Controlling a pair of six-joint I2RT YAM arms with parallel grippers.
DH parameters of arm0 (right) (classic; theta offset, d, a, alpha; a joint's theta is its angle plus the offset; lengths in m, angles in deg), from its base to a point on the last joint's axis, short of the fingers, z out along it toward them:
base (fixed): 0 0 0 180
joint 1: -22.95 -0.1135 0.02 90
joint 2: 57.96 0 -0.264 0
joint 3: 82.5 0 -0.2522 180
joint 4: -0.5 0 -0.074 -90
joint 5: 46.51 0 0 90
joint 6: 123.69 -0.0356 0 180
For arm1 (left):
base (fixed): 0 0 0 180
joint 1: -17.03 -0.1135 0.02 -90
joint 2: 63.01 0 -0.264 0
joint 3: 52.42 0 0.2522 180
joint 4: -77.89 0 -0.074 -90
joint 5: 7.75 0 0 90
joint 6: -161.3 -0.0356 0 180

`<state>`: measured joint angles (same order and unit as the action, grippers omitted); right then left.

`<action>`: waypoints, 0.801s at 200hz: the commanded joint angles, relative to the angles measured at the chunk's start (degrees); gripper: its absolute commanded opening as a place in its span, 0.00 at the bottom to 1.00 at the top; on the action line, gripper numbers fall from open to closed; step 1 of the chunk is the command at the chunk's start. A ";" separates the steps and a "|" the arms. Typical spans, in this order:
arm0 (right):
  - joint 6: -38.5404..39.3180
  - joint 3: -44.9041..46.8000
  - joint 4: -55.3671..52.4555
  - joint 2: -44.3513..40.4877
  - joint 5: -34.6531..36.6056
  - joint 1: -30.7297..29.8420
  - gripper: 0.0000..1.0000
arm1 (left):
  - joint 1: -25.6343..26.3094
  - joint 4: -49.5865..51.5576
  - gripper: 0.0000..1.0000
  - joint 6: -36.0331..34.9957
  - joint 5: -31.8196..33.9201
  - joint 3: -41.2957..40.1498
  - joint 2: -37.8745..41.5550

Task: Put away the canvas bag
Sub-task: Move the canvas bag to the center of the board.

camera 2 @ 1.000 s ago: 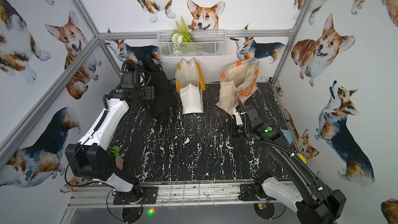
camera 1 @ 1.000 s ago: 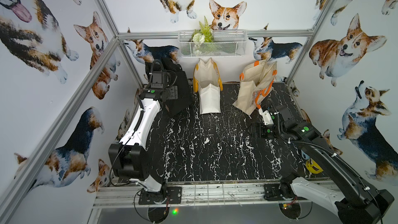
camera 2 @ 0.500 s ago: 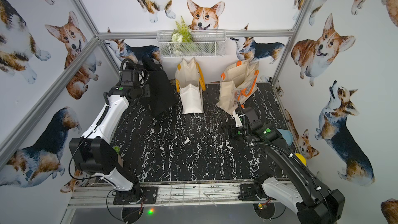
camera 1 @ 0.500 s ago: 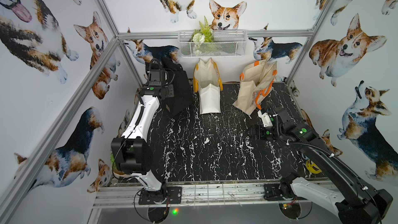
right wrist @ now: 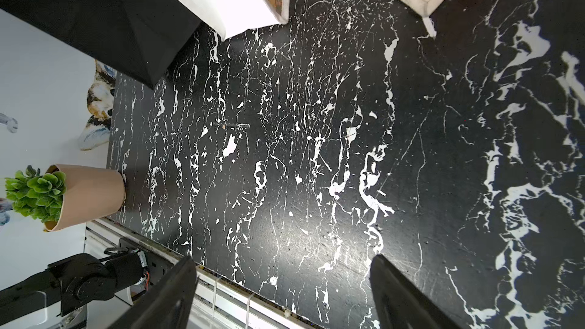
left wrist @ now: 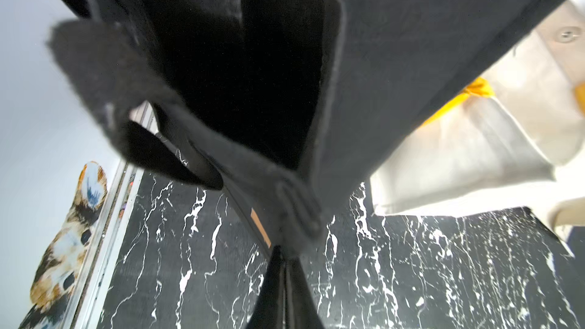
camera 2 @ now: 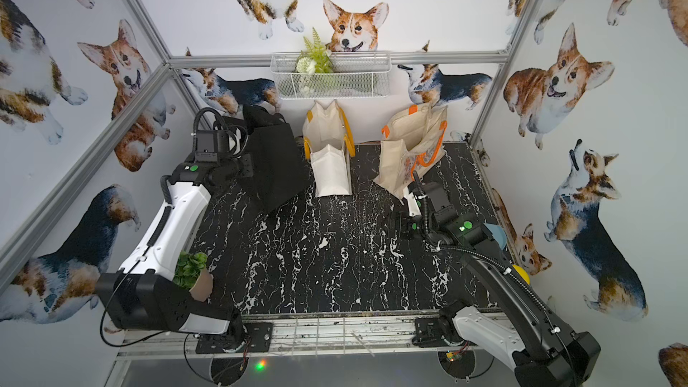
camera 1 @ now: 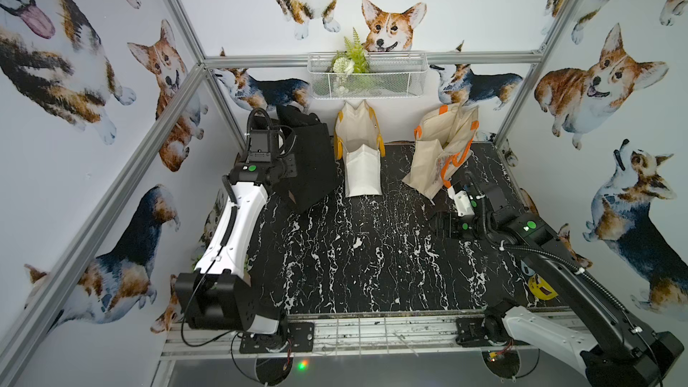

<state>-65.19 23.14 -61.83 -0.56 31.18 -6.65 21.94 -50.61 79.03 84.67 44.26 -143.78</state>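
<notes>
"So where was the black canvas bag (camera 1: pixel 305 165) at that moment?" the desk asked.

"At the far left corner of the table (camera 1: pixel 372 255), propped up at a tilt, just beside the white bag with yellow handles (camera 1: pixel 361 169). The left gripper (left wrist: pixel 283 257) was closed tight on a folded seam of the black cloth, though which part of the bag that seam belonged to could not be told. The right gripper (right wrist: pixel 283 261) hung over the table toward its right edge, jaws wide apart and nothing between them, near the cream bag with orange handles (camera 1: pixel 443 154)."

"And how would it handle?"

"Light and limp, by the look of it. Canvas is soft and sags, so a pinch on one seam would likely leave the rest dangling. It did not look fragile, and the coarse weave should not slip. The handles or the hemmed rim seemed the sound places to take hold, and a second hold on the opposite rim would keep it from collapsing. Where it belonged was not shown, but the wire basket (camera 1: pixel 366 80) on the back wall was one guess."
</notes>
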 commanded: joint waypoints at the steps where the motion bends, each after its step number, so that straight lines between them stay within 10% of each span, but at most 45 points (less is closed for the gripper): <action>1: 4.10 -7.18 -4.50 4.00 0.72 0.00 0.89 | 0.60 3.73 0.00 0.74 -0.95 -4.26 7.48; 63: 9.12 -22.95 -11.50 12.50 0.64 0.04 0.91 | 10.51 9.22 0.00 3.04 -9.23 -13.88 23.83; 160: 13.09 -28.73 -17.61 10.78 6.38 1.93 0.93 | 51.97 0.69 0.00 13.15 -1.30 -14.84 24.33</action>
<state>-54.96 -4.11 -75.76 11.01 34.37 -6.28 62.07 -44.38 89.52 77.13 26.86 -115.41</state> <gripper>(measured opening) 0.931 0.048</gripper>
